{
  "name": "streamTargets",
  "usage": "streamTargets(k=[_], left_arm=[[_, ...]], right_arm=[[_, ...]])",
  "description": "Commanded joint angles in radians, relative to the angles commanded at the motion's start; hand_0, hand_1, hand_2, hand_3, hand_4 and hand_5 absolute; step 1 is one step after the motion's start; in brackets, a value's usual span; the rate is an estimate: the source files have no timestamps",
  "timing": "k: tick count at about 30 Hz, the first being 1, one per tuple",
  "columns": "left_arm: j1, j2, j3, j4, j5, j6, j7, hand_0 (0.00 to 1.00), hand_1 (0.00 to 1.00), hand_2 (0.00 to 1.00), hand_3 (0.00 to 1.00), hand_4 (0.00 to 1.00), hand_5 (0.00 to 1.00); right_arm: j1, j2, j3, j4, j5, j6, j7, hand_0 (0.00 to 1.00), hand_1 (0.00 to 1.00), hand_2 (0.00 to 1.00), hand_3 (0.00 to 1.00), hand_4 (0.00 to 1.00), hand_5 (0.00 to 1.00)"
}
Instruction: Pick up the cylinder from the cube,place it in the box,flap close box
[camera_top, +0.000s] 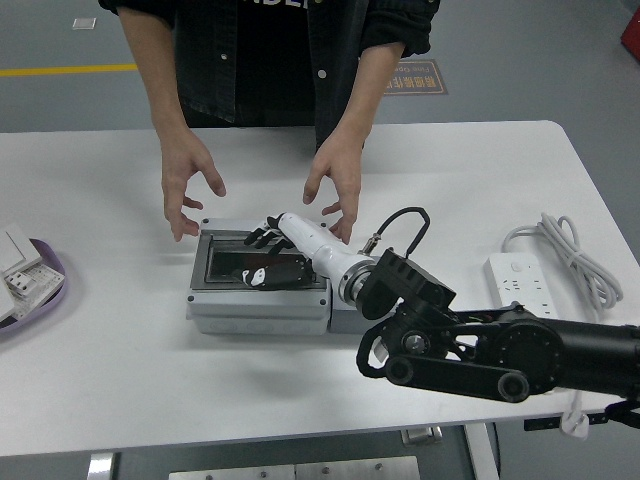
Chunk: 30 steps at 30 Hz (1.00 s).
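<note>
A grey box (258, 306) with a clear hinged lid (228, 262) stands left of centre on the table. The lid lies flat, closed over the box. My right hand (266, 247) rests on top of the lid, fingers spread and flat, holding nothing. A grey cube (345, 320) stands against the box's right side, mostly hidden by my right arm (470, 345). The cylinder does not show. A person at the far side holds the left hand (190, 182) and the right hand (333, 185) just above the box's back edge, fingers spread, off the box.
A white power strip (524, 287) with a coiled cable (556, 245) lies at the right. A purple tray (40, 290) with white parts sits at the left edge. The table's near edge (250, 435) runs along the bottom.
</note>
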Motion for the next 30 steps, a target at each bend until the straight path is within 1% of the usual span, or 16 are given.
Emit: streamTargets(k=[2, 5, 8, 11, 14, 17, 19, 26, 30], left_arm=[[0.000, -0.001, -0.001, 0.000, 0.001, 0.000, 0.000, 0.517, 0.559, 0.565, 0.590, 0.693, 0.244], [0.001, -0.002, 0.000, 0.000, -0.001, 0.000, 0.000, 0.516, 0.559, 0.565, 0.590, 0.694, 0.244], [0.005, -0.004, 0.001, 0.000, -0.004, 0.000, 0.000, 0.516, 0.559, 0.565, 0.590, 0.694, 0.244], [0.009, -0.006, 0.005, 0.000, -0.012, 0.002, -0.001, 0.517, 0.559, 0.565, 0.590, 0.694, 0.244], [0.013, -0.009, 0.012, 0.000, -0.021, 0.004, -0.003, 0.517, 0.559, 0.565, 0.590, 0.694, 0.244], [0.016, -0.012, 0.015, 0.000, -0.027, 0.004, -0.006, 0.516, 0.559, 0.565, 0.590, 0.695, 0.243], [0.016, -0.013, 0.018, 0.000, -0.031, 0.005, -0.007, 0.516, 0.559, 0.565, 0.590, 0.695, 0.243], [0.021, -0.021, 0.038, -0.002, -0.058, 0.008, -0.017, 0.517, 0.559, 0.565, 0.591, 0.695, 0.244], [0.025, -0.023, 0.041, -0.002, -0.064, 0.010, -0.017, 0.517, 0.560, 0.565, 0.591, 0.697, 0.244]], right_arm=[[-0.009, -0.009, 0.023, 0.000, -0.008, -0.003, 0.005, 0.743, 0.647, 0.697, 0.681, 0.749, 0.403], [-0.037, -0.041, 0.082, 0.017, -0.033, -0.015, 0.022, 0.740, 0.647, 0.703, 0.678, 0.741, 0.417], [-0.086, -0.092, 0.158, 0.053, -0.079, -0.042, 0.062, 0.740, 0.647, 0.703, 0.678, 0.741, 0.417], [-0.143, -0.145, 0.241, 0.086, -0.109, -0.068, 0.127, 0.738, 0.648, 0.701, 0.677, 0.738, 0.404], [-0.207, -0.182, 0.329, 0.092, -0.100, -0.101, 0.210, 0.738, 0.648, 0.701, 0.677, 0.738, 0.404], [-0.270, -0.198, 0.408, 0.074, -0.050, -0.125, 0.301, 0.723, 0.637, 0.686, 0.660, 0.738, 0.381], [-0.311, -0.203, 0.451, 0.060, -0.014, -0.130, 0.356, 0.723, 0.637, 0.686, 0.660, 0.738, 0.381], [-0.494, -0.219, 0.590, 0.004, 0.155, -0.136, 0.594, 0.715, 0.633, 0.670, 0.643, 0.744, 0.384], [-0.589, -0.219, 0.614, -0.032, 0.271, -0.130, 0.745, 0.720, 0.635, 0.664, 0.645, 0.729, 0.391]])
